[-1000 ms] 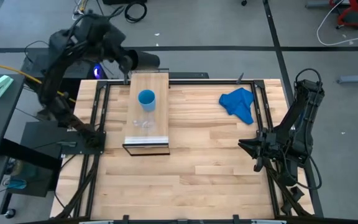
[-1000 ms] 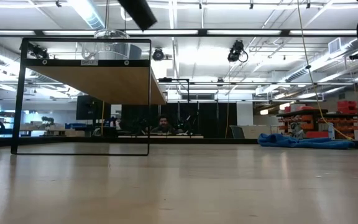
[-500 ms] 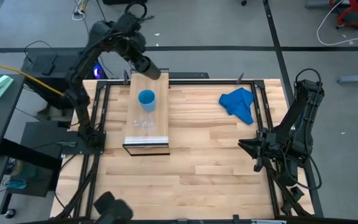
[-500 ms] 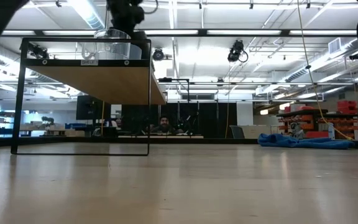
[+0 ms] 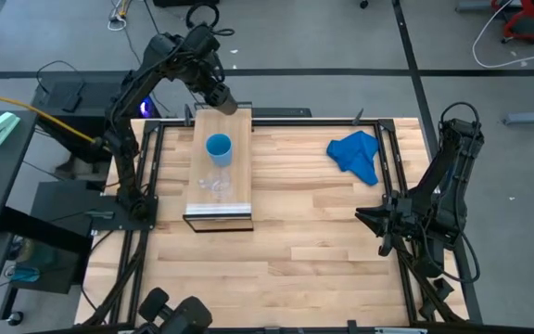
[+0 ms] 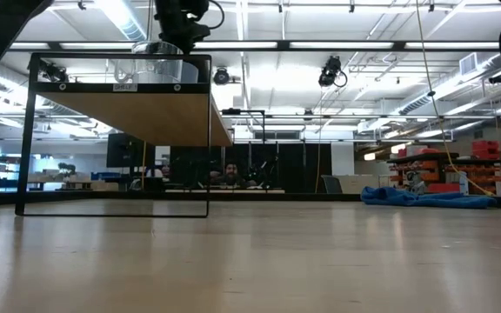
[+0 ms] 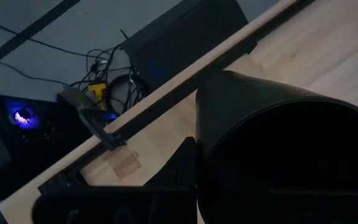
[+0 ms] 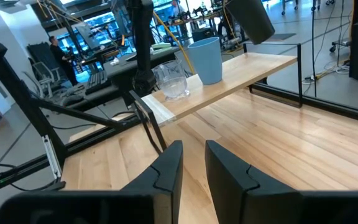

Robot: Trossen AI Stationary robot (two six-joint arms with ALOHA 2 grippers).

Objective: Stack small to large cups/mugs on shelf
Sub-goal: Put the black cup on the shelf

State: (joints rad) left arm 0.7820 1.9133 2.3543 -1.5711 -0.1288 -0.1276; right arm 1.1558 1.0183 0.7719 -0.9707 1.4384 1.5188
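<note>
The light-wood shelf (image 5: 221,206) stands at the table's far left. On it are a bright-blue cup (image 5: 218,147) and, nearer the front, a clear glass cup (image 5: 213,184); the right wrist view shows them too, the blue cup (image 8: 206,59) and the glass cup (image 8: 172,81). My left gripper (image 5: 217,91) is shut on the black cup (image 5: 228,102) above the shelf's far end. My right gripper (image 8: 193,167) waits open at the table's right side, holding nothing. My left gripper holds the black cup near its open rim (image 7: 199,134), slanting down from the far left. One finger (image 7: 182,168) lies against the outside of the wall; the cup hides the other finger. The cup (image 8: 251,18) hangs tilted, clear of the shelf.
A crumpled blue cloth (image 5: 358,154) lies at the table's far right. The table's dark frame rail (image 5: 341,122) runs along the far edge behind the shelf. Bare butcher-block top (image 5: 304,250) spreads between the shelf and my right arm.
My left gripper has swung toward the shelf's far end and come down, tipping from a slant to steeply downward. The black cup has gone with it, from slanting down beyond the shelf to hanging tilted over its far end. Most of this happened early in the second.
</note>
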